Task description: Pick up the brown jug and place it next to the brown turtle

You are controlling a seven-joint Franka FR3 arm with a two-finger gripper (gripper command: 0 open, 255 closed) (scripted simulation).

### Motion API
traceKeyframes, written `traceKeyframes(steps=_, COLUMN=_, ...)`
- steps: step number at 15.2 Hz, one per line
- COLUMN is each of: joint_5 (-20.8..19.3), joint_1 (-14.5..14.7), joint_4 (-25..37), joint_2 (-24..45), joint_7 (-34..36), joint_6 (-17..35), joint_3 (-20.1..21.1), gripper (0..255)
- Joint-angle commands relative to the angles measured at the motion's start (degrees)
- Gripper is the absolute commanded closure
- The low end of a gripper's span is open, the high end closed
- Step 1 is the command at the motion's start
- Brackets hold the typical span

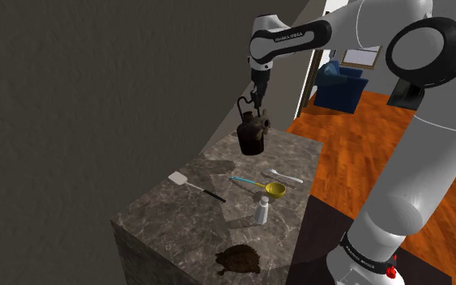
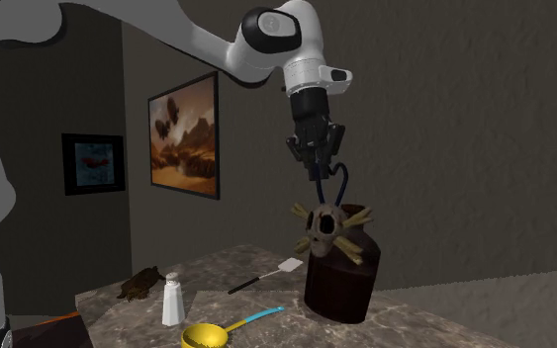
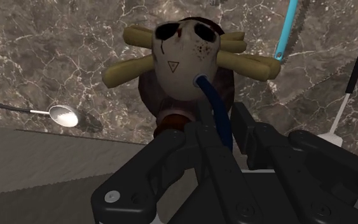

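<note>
Clearly, in the wrist view, the gripper (image 3: 223,130) is clamped on the thin dark loop handle of the brown jug (image 3: 184,60), with the loop running up between the two black fingers. A pale skull over crossed bones covers the jug's front. In the shoulder view the jug hangs upright under the gripper over the far end of the marble counter (image 1: 169,219); I cannot tell whether its base touches the stone. That view also shows the brown turtle (image 1: 238,261) at the near end, well apart from the jug. Between them lie a spatula (image 1: 192,185), a yellow scoop (image 1: 273,189), a white spoon (image 1: 285,176) and a white shaker (image 1: 261,212). The second exterior view adds two framed pictures (image 2: 184,135) on the wall behind.
</note>
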Motion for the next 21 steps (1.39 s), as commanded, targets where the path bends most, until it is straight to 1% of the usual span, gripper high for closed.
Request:
traceKeyframes(steps=1, joint_5=0.06, joint_1=0.04, joint_4=1.61, joint_2=-0.14, joint_7=-0.23, joint_6=-1.48, joint_3=0.04, gripper=255)
traceKeyframes(steps=5, joint_5=0.20, joint_1=0.08, joint_4=4.43, joint_2=-0.10, joint_7=-0.68, joint_6=-4.24, joint_3=0.08, gripper=255)
traceKeyframes(steps=13, joint_5=-0.58, joint_1=5.31, joint_4=-0.42, joint_2=-4.58, joint_7=10.16, joint_6=-5.85, joint_3=5.65, gripper=255)
traceKeyframes(steps=21, joint_5=-0.22, joint_1=10.41, joint_4=-0.90, joint_2=-5.39, joint_7=20.87, joint_6=-8.24, joint_3=11.59, gripper=255)
